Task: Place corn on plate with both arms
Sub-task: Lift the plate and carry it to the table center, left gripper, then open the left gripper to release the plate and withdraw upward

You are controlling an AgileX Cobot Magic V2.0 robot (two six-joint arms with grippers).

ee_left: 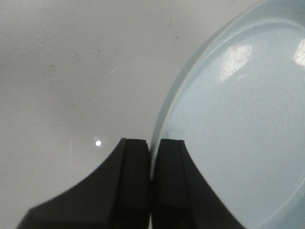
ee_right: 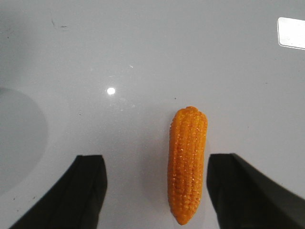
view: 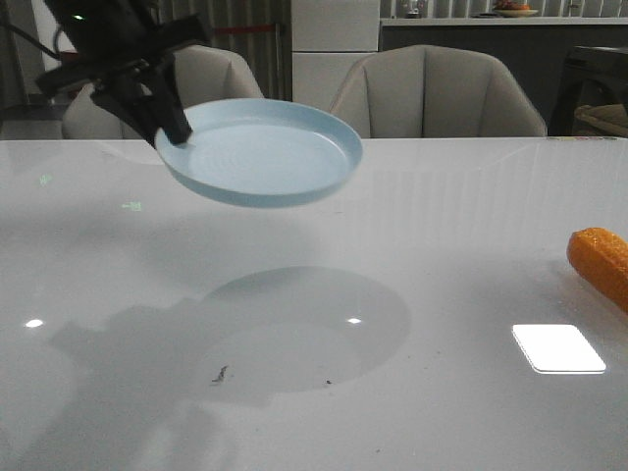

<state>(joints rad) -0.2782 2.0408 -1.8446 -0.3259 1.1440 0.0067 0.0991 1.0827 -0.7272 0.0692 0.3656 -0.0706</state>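
Table (view: 471, 226): white, glossy; light patches are reflected and small dark specks are seen.
Chairs (view: 437, 93): two beige seats are placed behind the far edge.
Counter (view: 491, 20): seen beyond.

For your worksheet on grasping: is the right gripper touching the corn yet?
Apart. In the right wrist view, the corn lies on the table between the open jaws of the right gripper, with bare table showing on both sides.
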